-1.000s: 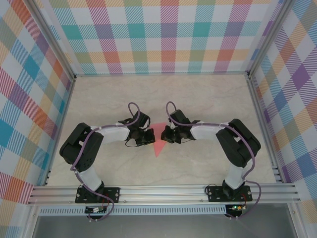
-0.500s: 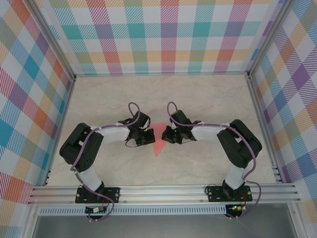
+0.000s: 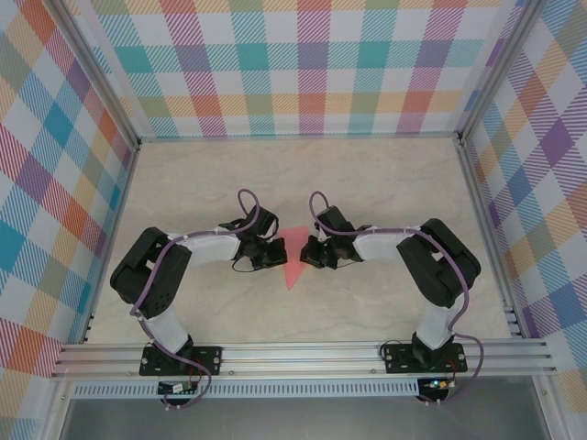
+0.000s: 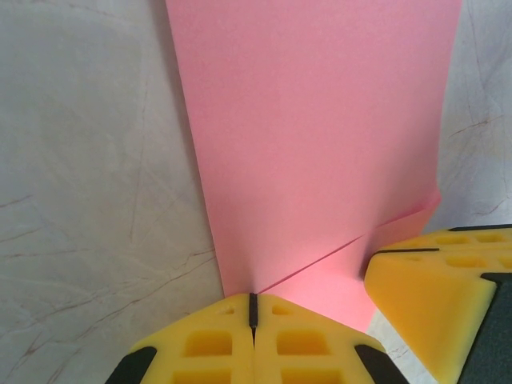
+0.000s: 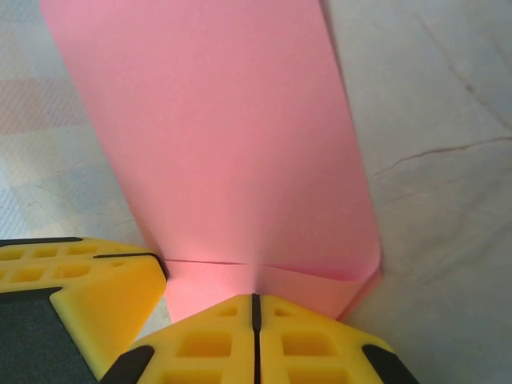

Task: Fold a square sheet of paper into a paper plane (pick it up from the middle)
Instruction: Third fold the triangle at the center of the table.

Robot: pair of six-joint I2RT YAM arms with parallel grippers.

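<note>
Both pressed together: left gripper (image 4: 253, 299), right gripper (image 5: 256, 299), set against folded square sheet of paper (image 4: 320, 144). Crease could be skewed by uneven drag.

The right gripper (image 5: 254, 304), its yellow fingers pressed together, pinches the curled near edge of the pink paper (image 5: 224, 136) over the marble table (image 5: 448, 120).

The salmon-pink square sheet of paper (image 3: 293, 270), creased and partly folded, narrows to a near-pointing tip.
</note>
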